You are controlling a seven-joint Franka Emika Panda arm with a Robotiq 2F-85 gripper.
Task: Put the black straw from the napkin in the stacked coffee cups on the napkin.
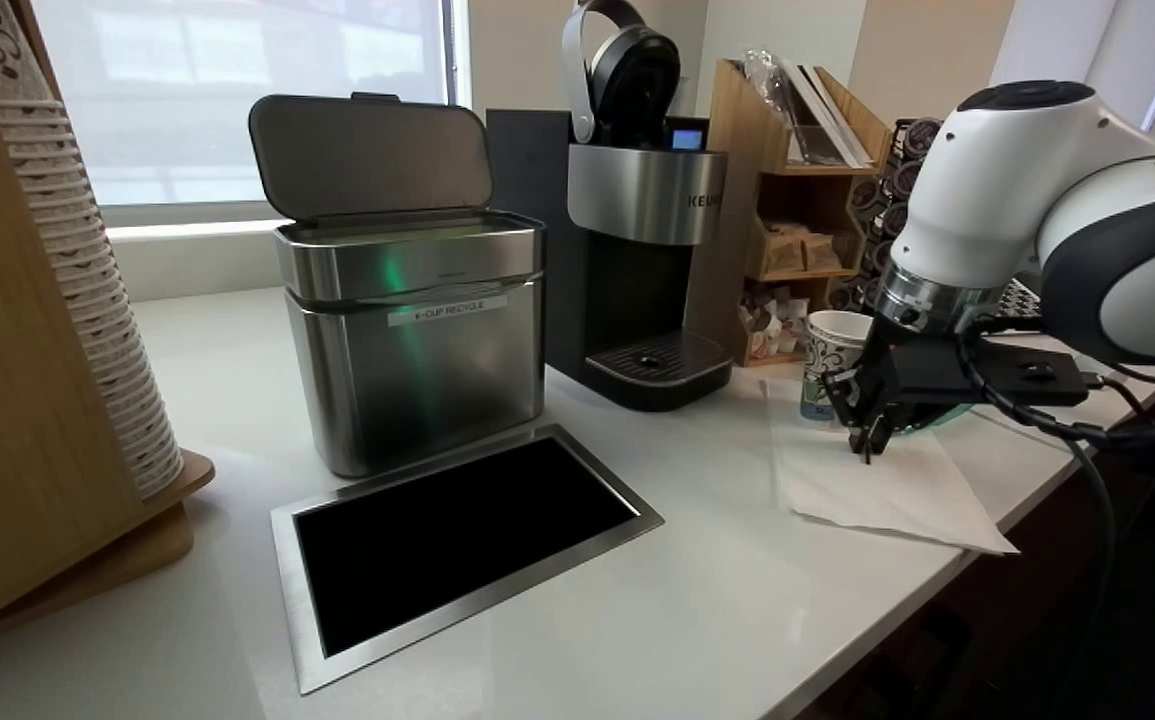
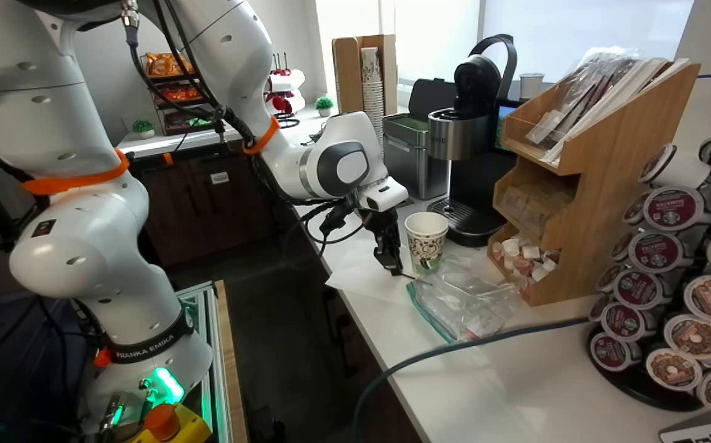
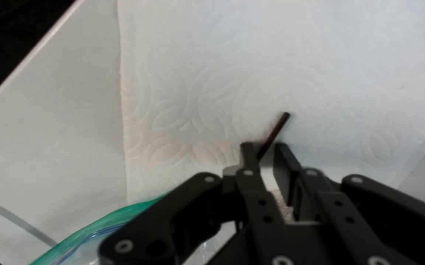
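1. The robot arm (image 1: 967,190) was bent down over a white napkin (image 1: 897,495) on the tabletop (image 1: 717,560).
2. Its jaws pointed down, a tiny bit apart.
3. The black straw (image 3: 275,132) slanted into the gap between them, and one end poked out over the napkin. Whether it touched the napkin was hard to tell.
4. The stacked cups (image 2: 427,246) stood upright on the napkin, just beside the jaws.
5. A clear bag (image 2: 463,304) with a green edge lay near the cups.
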